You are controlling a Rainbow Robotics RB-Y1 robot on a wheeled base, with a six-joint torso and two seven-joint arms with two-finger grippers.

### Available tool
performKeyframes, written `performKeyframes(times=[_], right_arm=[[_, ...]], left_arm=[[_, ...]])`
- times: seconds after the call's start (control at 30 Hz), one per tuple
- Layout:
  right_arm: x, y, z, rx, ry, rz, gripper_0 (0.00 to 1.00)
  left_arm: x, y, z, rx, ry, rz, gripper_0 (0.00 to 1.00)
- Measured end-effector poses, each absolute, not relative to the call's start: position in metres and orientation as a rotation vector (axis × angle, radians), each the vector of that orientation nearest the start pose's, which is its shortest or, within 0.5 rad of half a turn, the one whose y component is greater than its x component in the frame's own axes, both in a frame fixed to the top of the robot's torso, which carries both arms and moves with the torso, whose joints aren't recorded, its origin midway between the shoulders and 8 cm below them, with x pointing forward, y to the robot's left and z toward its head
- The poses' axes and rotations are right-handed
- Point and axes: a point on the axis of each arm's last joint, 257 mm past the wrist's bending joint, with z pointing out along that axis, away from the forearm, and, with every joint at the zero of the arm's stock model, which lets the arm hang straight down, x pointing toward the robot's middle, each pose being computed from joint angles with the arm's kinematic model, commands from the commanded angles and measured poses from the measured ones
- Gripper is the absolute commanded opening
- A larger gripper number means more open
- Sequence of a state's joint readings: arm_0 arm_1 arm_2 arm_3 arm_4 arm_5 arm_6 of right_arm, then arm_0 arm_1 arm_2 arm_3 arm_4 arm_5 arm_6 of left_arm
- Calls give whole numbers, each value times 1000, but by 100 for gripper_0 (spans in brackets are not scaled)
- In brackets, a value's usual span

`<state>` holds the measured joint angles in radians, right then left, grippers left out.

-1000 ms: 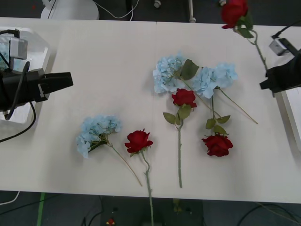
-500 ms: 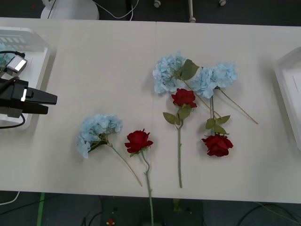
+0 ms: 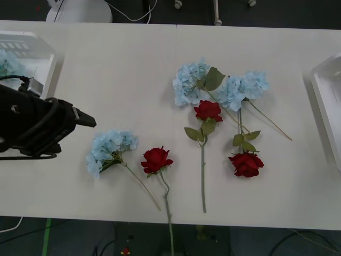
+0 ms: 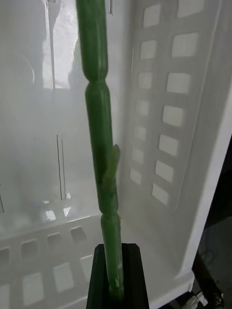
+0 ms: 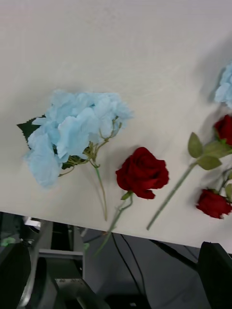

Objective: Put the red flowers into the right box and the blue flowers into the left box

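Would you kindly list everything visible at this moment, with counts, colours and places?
Red flowers on the table: three, deep red; one near the front edge, one at centre, one to its right.
Red flower stem: one, green, held over the right box.
Blue flowers on the table: three, pale blue; one front left, two side by side farther back.
Blue flower in the left box: one, pale blue.
Left box: one, white, slotted, at the table's left edge.
Right box: one, white, at the table's right edge.
Table: one, off-white.
Left gripper: black, open, near the front-left blue flower.
Right gripper: black, shut on the stem inside the right box.
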<state>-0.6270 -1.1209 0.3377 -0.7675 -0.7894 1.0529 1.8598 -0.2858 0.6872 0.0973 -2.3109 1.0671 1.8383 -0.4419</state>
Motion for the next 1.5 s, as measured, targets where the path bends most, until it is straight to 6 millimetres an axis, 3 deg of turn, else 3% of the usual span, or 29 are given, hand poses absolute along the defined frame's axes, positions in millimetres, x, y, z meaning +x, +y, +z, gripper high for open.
performKeyframes(times=[0.13, 0.23, 0.3, 0.37, 0.47, 0.57, 0.77, 0.9, 1.03, 1.2, 1.33, 1.4, 1.47, 1.5], right_arm=[[459, -690, -245, -73, 2696, -781, 0], [459, -691, -251, -88, 2698, -806, 2], [458, -693, -251, -95, 2698, -822, 20], [457, -694, -251, -99, 2697, -833, 45], [457, -695, -250, -102, 2697, -840, 66], [457, -695, -250, -100, 2697, -837, 75], [461, -678, -257, -64, 2711, -726, 83], [459, -637, -254, -117, 2797, -576, 84], [477, -576, -232, -258, 2802, -416, 84], [500, -505, -207, -447, 2733, -278, 85], [508, -468, -197, -525, 2707, -199, 88], [512, -452, -194, -545, 2707, -165, 89], [519, -432, -194, -567, 2696, -125, 91], [522, -421, -194, -573, 2691, -102, 91]], left_arm=[[358, 199, -188, -549, 2657, -465, 100], [362, 200, -215, -588, 2617, -330, 100], [370, 196, -229, -638, 2549, -259, 100], [376, 186, -248, -669, 2506, -242, 100], [386, 168, -281, -646, 2504, -262, 100], [399, 164, -301, -628, 2490, -273, 100], [411, 168, -318, -634, 2474, -259, 100], [410, 169, -323, -629, 2475, -240, 100], [411, 171, -331, -627, 2474, -211, 100], [415, 176, -356, -634, 2480, -178, 100], [416, 180, -379, -656, 2507, -125, 100], [419, 178, -381, -657, 2508, -116, 100], [424, 174, -377, -645, 2502, -122, 80], [426, 172, -376, -637, 2499, -127, 49]])
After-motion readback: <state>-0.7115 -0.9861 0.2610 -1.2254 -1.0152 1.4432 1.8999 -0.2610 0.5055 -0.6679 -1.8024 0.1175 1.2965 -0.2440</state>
